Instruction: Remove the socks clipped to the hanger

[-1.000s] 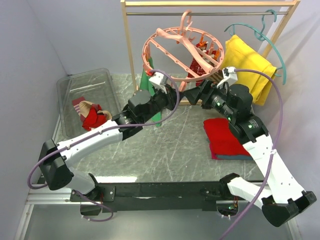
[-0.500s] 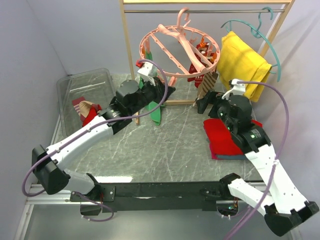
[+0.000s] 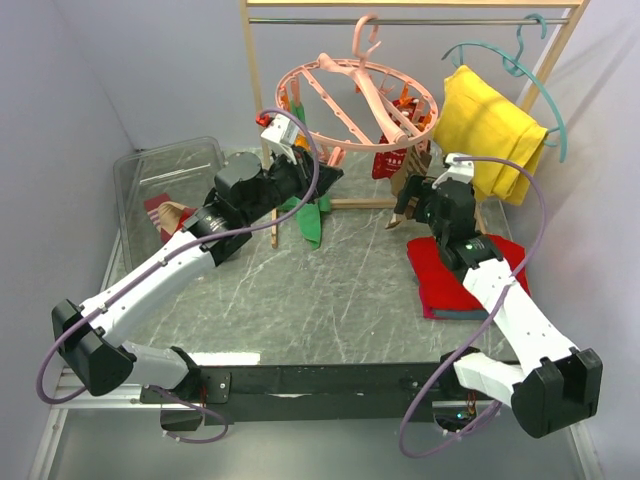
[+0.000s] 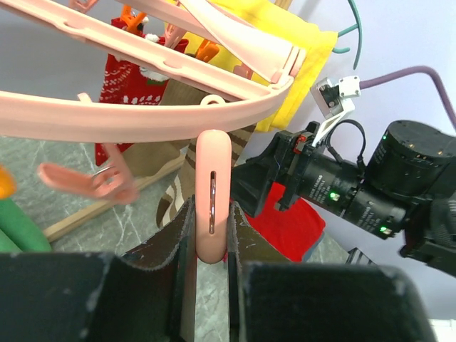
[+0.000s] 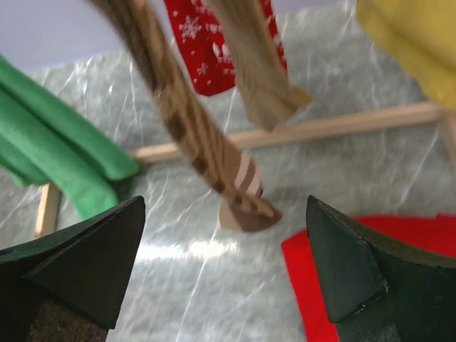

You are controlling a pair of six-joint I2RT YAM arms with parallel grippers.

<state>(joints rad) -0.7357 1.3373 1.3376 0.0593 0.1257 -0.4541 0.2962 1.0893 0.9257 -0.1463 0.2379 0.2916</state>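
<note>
Left arm swung up and left, left fingers (image 4: 182, 239) now pinched on a pink peg (image 4: 211, 185) under the hanger (image 4: 142, 117) rim, right arm drawn back, right fingers (image 5: 92, 256) spread before the tan striped sock (image 5: 192, 142).

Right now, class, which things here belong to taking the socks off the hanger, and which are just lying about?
Job: pink hanger, peg pinched by the left gripper, hanging socks, open right gripper.
Lying about: yellow cloth on the teal hanger, folded red cloth.
</note>
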